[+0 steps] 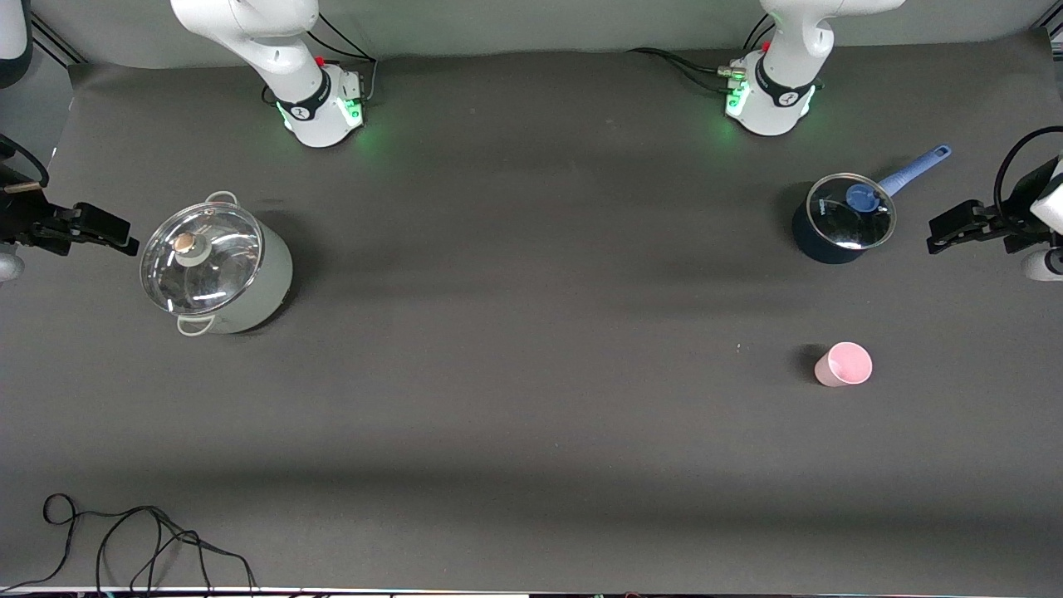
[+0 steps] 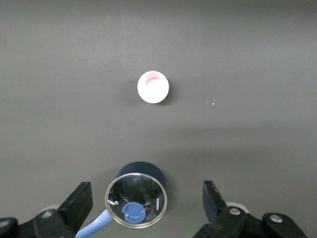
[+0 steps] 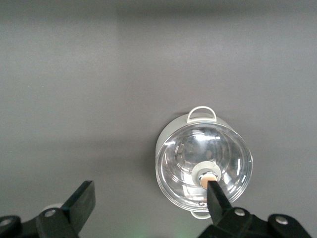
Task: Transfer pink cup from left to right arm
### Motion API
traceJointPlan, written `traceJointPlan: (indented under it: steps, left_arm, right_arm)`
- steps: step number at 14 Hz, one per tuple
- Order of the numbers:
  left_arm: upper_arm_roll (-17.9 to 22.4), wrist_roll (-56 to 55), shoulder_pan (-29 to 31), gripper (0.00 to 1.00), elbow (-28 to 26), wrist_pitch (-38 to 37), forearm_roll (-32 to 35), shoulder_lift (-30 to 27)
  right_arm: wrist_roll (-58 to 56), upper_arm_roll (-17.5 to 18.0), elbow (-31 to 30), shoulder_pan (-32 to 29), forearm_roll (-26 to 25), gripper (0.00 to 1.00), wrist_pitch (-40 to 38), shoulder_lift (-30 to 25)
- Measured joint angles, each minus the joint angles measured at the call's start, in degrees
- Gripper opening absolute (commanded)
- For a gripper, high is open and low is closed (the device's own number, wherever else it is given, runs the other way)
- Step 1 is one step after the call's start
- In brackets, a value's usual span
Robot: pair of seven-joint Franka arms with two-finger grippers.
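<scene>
Pink cup (image 1: 844,365) sits upright on the dark worktop (image 1: 531,399), mouth up, toward the left arm's end. We see it alone, nothing touching it. It is nearer the front camera than the dark blue saucepan (image 1: 840,223), and well apart from it. The saucepan has a glass lid with a blue knob (image 1: 860,198) and a blue handle (image 1: 915,169) pointing away from the front camera.

Left pincer (image 1: 955,226) hangs in the air at the left arm's end of the worktop, beside the saucepan; from the left wrist view we see its fingers (image 2: 79,201) spread wide with nothing between them. Both saucepan and cup show below it there.

Right pincer (image 1: 104,228) hangs at the right arm's end, beside the pale grey-green stockpot (image 1: 217,264). Its fingers (image 3: 83,199) are also spread wide, holding nothing. The stockpot carries a glass lid with a round knob (image 1: 188,244) and two loop handles.

Black cable (image 1: 141,540) lies loose along the worktop edge nearest the front camera.
</scene>
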Motion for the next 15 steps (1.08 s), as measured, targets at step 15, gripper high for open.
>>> traceJointPlan:
  steps: [15]
  left_arm:
    - [0.2, 1.5, 0.0, 1.00, 0.7, -2.3, -0.1, 0.1]
  right_arm:
    - [0.0, -0.2, 0.0, 0.0, 0.0, 1.00, 0.0, 0.0]
